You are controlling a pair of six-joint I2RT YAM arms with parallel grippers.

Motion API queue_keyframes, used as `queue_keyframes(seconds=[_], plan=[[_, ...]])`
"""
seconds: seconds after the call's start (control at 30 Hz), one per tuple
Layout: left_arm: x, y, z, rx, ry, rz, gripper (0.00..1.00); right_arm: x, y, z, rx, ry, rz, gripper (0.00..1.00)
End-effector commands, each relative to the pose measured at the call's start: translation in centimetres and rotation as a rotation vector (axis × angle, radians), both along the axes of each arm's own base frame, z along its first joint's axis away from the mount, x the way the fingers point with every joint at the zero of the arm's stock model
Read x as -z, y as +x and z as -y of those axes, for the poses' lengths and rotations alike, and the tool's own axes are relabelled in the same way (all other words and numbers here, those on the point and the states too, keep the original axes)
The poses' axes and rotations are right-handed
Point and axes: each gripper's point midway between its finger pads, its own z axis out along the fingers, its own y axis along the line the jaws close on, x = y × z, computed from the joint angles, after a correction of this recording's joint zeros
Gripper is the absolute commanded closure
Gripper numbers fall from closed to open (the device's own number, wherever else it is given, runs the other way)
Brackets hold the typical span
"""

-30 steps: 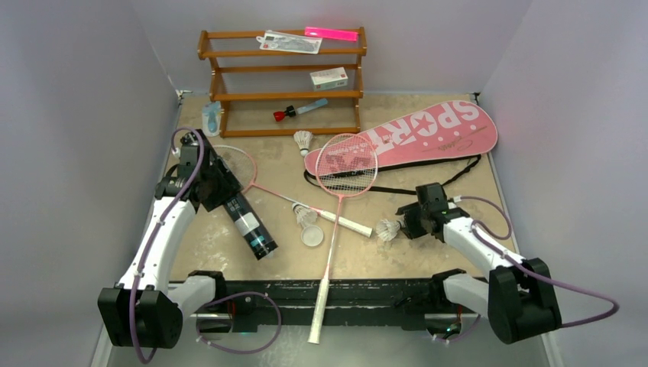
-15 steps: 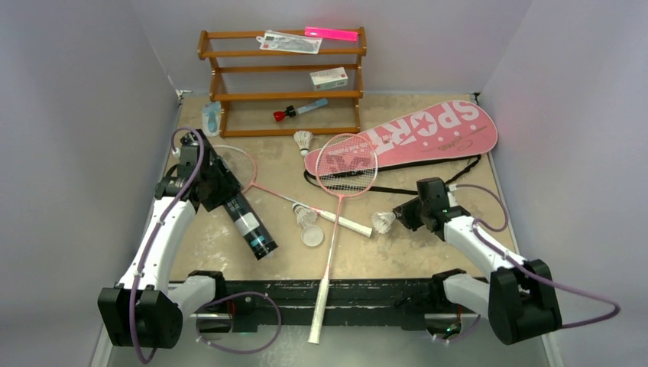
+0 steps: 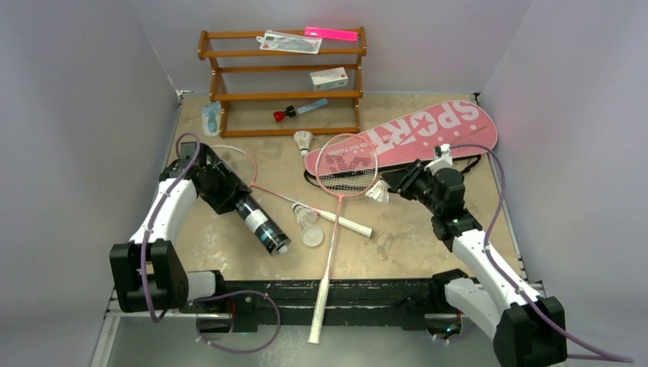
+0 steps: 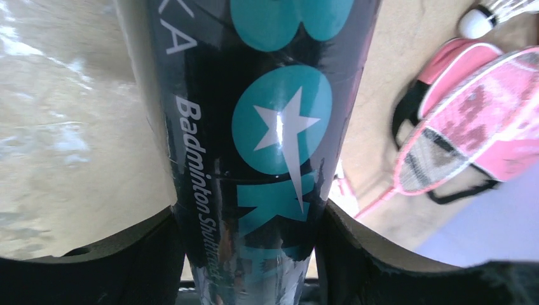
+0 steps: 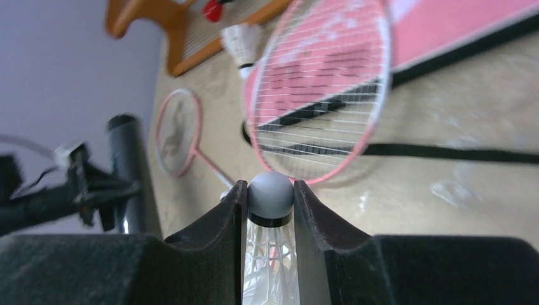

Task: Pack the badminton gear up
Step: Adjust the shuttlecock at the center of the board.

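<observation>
While clamping long black printed tube (image 3: 264,226) in left hand (image 3: 227,193), pinches white feather shuttlecock (image 5: 270,198) by grey cork tip in right hand (image 5: 270,213), near head of pink-framed strung racket (image 3: 348,164).

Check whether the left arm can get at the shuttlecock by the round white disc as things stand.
Probably not. The left pincer is clamped on the black tube, so it has no free jaws. The shuttlecock lies close to the tube's far end with only bare table between, so the path itself looks free.
</observation>
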Motion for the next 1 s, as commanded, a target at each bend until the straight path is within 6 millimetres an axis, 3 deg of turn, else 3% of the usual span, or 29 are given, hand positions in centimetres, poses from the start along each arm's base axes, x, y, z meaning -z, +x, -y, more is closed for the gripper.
queue_keyframes(seconds=[0.0,0.1,0.2,0.33,0.4,0.5,0.53,0.63,0.87,0.97], plan=[[-2.1,2.2,2.6,-0.043,-0.306,0.027,0.59,-5.7,-0.6,-4.0,-0.293,0.011,0.301,0.81],[-1.9,2.4,3.7,-0.069,-0.434,-0.009,0.6,-7.5,-1.4,-5.6,-0.367,0.047,0.364,0.8],[-0.5,1.4,3.7,-0.141,-0.473,-0.091,0.6,-8.2,-3.1,-8.0,-0.434,0.087,0.399,0.8],[2.5,-0.8,0.8,-0.314,-0.378,-0.209,0.59,-6.7,-4.9,-11.0,-0.456,0.096,0.377,0.79],[3.3,-1.3,0.0,-0.372,-0.373,-0.211,0.59,-4.9,-5.0,-11.4,-0.415,0.094,0.302,0.77],[4.4,-1.9,-0.7,-0.439,-0.346,-0.201,0.59,-0.9,-4.3,-10.1,-0.27,0.088,0.131,0.77],[4.6,-2.0,-0.9,-0.455,-0.337,-0.194,0.59,0.5,-4.1,-9.3,-0.21,0.092,0.075,0.83],[4.5,-2.1,-1.2,-0.478,-0.317,-0.16,0.58,4.7,-4.6,-6.2,0.013,0.165,-0.094,0.83],[1.8,-2.3,-2.3,-0.475,-0.242,-0.08,0.56,12.0,-7.6,-0.5,0.359,0.079,-0.437,0.76],[0.9,-3.4,-2.3,-0.468,-0.221,-0.071,0.56,13.4,-8.4,1.0,0.454,0.068,-0.499,0.72]])
